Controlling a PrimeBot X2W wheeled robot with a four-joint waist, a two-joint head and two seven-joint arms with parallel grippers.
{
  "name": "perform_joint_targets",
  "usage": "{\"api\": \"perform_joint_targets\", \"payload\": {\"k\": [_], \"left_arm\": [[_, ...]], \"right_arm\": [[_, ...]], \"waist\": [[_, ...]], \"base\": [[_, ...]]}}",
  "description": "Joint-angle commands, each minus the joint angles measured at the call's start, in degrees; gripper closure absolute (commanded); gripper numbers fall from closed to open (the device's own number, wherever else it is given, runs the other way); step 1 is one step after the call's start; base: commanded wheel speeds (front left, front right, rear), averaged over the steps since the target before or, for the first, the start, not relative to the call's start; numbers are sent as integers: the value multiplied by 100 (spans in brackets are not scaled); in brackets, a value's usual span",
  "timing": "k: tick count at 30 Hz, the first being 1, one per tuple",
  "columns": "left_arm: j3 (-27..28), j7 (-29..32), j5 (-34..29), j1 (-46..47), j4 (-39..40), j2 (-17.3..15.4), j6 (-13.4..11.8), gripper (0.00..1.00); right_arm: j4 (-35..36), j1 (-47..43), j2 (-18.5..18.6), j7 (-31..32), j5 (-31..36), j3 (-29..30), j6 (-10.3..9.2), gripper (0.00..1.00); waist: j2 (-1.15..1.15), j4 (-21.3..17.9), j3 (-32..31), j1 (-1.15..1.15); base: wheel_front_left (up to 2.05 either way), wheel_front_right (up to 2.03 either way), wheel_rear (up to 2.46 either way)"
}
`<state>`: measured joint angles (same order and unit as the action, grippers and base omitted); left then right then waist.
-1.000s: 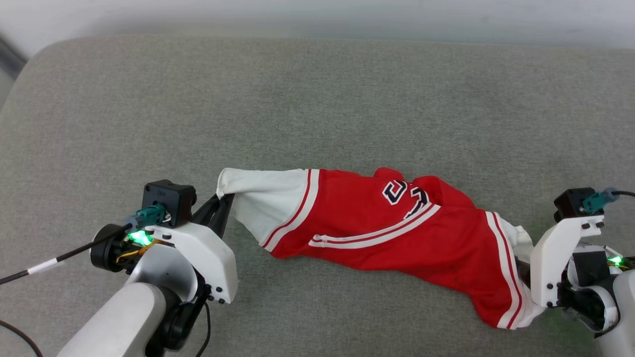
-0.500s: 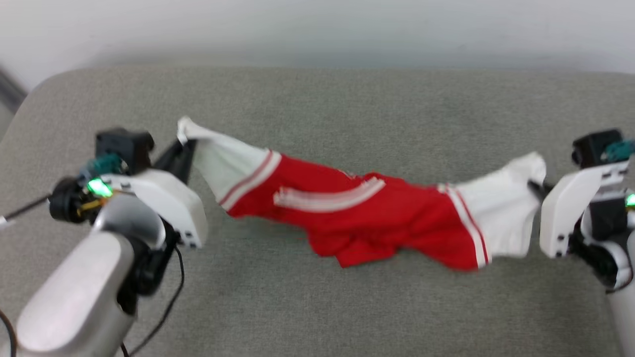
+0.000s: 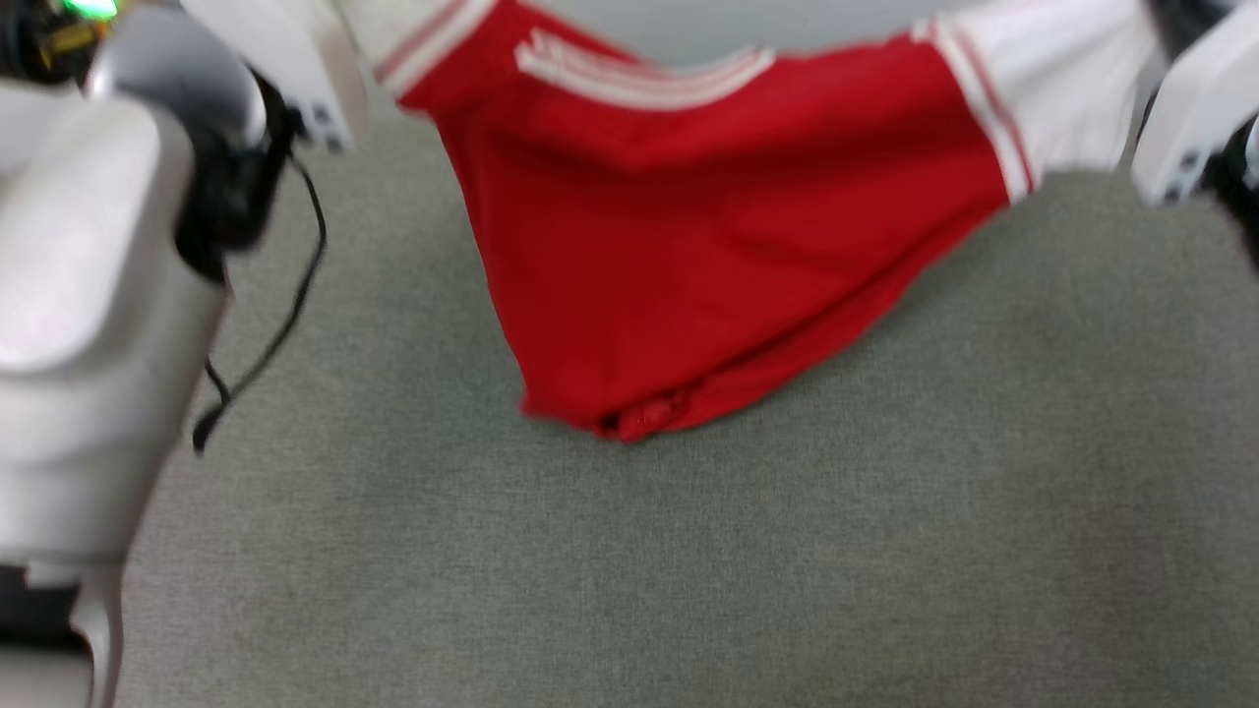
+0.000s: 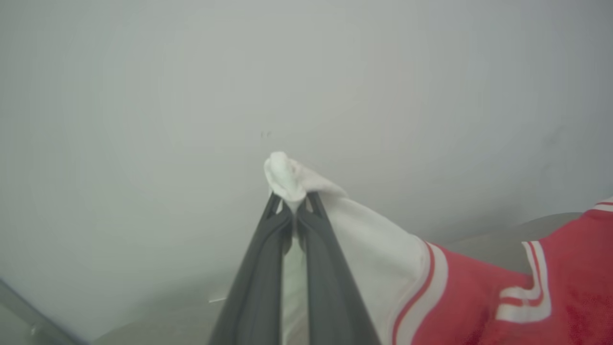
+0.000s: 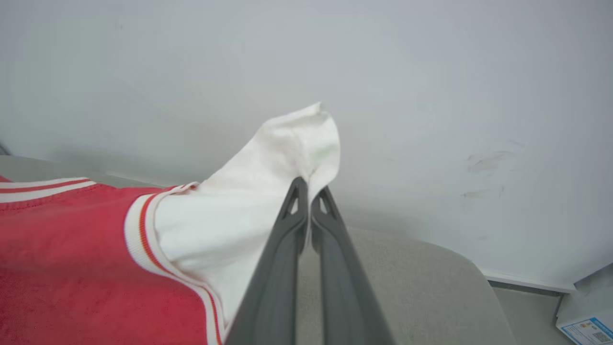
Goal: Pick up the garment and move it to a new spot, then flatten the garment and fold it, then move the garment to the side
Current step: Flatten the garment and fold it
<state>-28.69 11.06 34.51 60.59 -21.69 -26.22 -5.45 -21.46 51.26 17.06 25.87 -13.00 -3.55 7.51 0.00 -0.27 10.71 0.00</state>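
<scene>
We hold the garment up in the air with both arms. Our left tool is pinched tight on the tip of the left white sleeve. Our right tool is pinched tight on the tip of the right white sleeve. Behind both tools we see a plain pale wall.

The garment stretches from side to side, from one tool to the other. That is its long way. The red middle hangs down between our arms like a little hammock. Its bottom edge is the lowest part and is close above the grey cushion. The picture is blurry, so we cannot tell if that edge touches the cushion or not.

We think this is the carrying step, with the flattening and folding yet to come. Neither arm is nearer, as each one has its own sleeve. So both tools should move the same way together and stay wide apart. Then the garment can go down bottom edge first and lie flat.
</scene>
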Motion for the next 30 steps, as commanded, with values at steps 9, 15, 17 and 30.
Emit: {"api": "perform_joint_targets", "payload": {"k": [9,15,17,30], "left_arm": [[227,-890,-364,2066,-1313,182,189,100],[320,-1465,-566,3165,-1886,184,275,100],[370,-1613,-563,3440,-2033,176,293,100],[485,-2054,-233,3581,-3037,453,592,100]], "right_arm": [[-758,2080,-79,-1004,541,15,-4,100],[-1218,3316,-147,-1602,860,10,-4,100],[-1350,3674,-190,-1799,919,-24,-4,100],[-2674,4298,-481,-2473,688,-528,-4,100]], "waist": [[0,-125,1031,0],[0,-235,1479,0],[0,-284,1583,0],[0,-234,2288,0]], "base": [[0,0,0],[0,0,0],[0,0,0],[0,0,0]]}}
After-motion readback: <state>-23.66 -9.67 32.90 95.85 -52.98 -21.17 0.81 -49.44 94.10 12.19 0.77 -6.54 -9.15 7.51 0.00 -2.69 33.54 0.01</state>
